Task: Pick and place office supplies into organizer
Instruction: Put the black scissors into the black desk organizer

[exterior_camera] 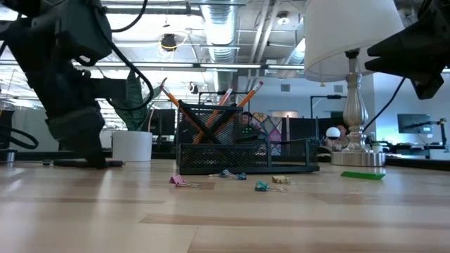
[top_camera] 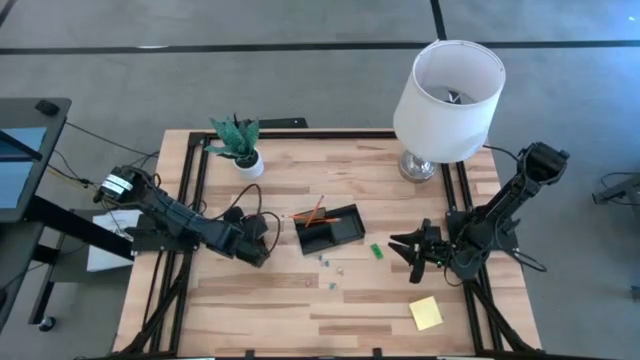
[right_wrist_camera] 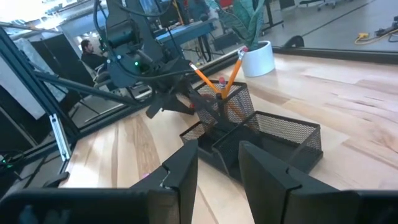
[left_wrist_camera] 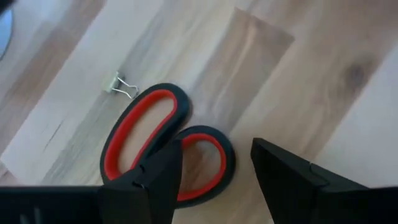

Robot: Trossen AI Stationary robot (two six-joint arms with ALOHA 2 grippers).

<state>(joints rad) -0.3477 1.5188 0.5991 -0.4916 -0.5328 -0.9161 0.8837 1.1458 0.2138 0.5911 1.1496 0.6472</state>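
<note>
Red-handled scissors (left_wrist_camera: 165, 146) lay flat on the pale wood counter (top_camera: 300, 310), closest to the left wrist camera, two oval loops edged in black; the left gripper (left_wrist_camera: 214, 177) hovered over them with fingers spread, gripping nothing. One small binder clip (left_wrist_camera: 121, 86) sat just beside the handles. Right of the scissors stood the black wire-mesh organizer (top_camera: 330, 228), its upright cup holding orange pencils (exterior_camera: 242, 95), its low tray compartment looking bare. Several tiny clips (exterior_camera: 232, 176) lay before the organizer, one green block (top_camera: 377, 251) beside it, one yellow sticky-note pad (top_camera: 425, 313) farther off. Right gripper (right_wrist_camera: 217, 165) waited near the organizer, fingers slightly parted around nothing
</note>
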